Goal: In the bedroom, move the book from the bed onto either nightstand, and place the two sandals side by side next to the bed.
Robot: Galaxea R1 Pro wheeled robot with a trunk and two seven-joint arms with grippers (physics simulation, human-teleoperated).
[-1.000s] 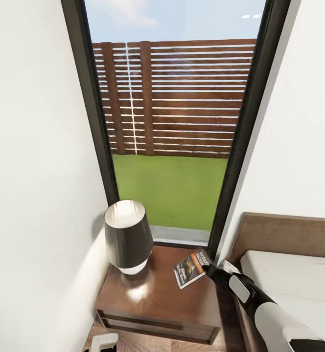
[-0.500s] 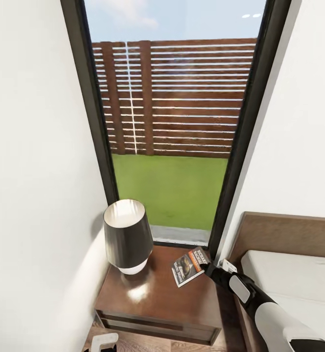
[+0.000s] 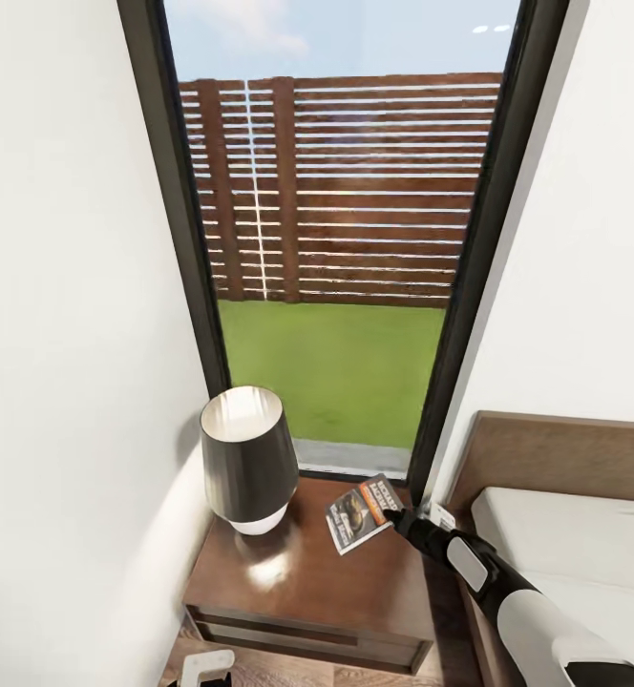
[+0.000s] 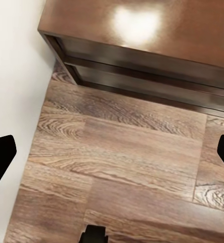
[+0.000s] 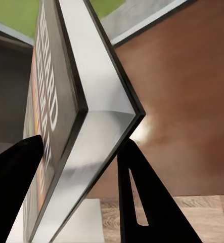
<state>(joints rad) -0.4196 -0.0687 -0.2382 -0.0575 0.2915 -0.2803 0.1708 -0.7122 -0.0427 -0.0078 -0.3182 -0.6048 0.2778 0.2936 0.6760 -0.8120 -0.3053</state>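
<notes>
My right gripper (image 3: 393, 518) is shut on the book (image 3: 360, 513), a thin dark grey paperback with an orange band. It holds the book tilted just above the back right part of the dark brown nightstand (image 3: 298, 582). In the right wrist view the book (image 5: 76, 116) sits edge-on between the two black fingers (image 5: 142, 202). My left gripper (image 4: 112, 157) is open with nothing in it, low over the wood floor in front of the nightstand (image 4: 142, 30). The bed (image 3: 565, 534) lies at the right. The blue sandals are out of view.
A dark-shaded lamp (image 3: 245, 458) stands on the nightstand's left half, close to the white wall. A tall dark-framed window (image 3: 336, 286) behind shows fence and grass. The bed's brown headboard (image 3: 556, 453) rises right of the nightstand.
My right gripper has carried the book a little to the left and farther back over the nightstand top. The left arm has hardly moved.
</notes>
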